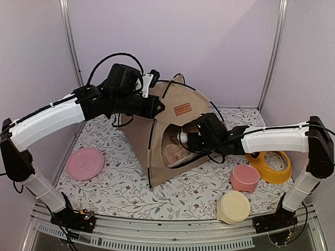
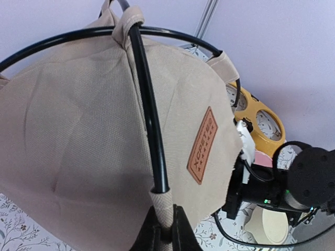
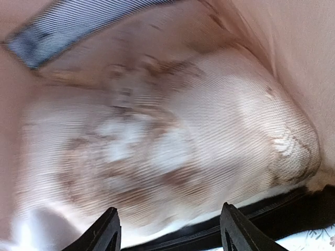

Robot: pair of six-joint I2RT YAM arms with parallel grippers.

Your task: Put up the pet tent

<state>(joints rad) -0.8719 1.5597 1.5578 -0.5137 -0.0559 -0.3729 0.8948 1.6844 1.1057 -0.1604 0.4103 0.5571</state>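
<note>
The tan pet tent [image 1: 172, 125] stands domed at the back middle of the table, its brown label [image 1: 182, 109] facing up. My left gripper [image 1: 152, 107] is at the tent's upper left side. In the left wrist view it [image 2: 166, 219] is shut on the webbing sleeve where a black pole [image 2: 149, 115] ends, with the label [image 2: 202, 145] beside it. My right gripper [image 1: 184, 138] reaches into the doorway. In the right wrist view it [image 3: 170, 225] is open, with nothing between the fingers, and the blurred printed cushion [image 3: 167, 136] lies just beyond, inside the tent.
A pink plate [image 1: 85, 162] lies left of the tent. A pink bowl [image 1: 244, 178], a cream bowl [image 1: 233, 206] and a yellow feeder stand [image 1: 272, 166] sit at the right, under the right arm. The floral cloth [image 1: 120, 188] covers the table, and walls close the back and sides.
</note>
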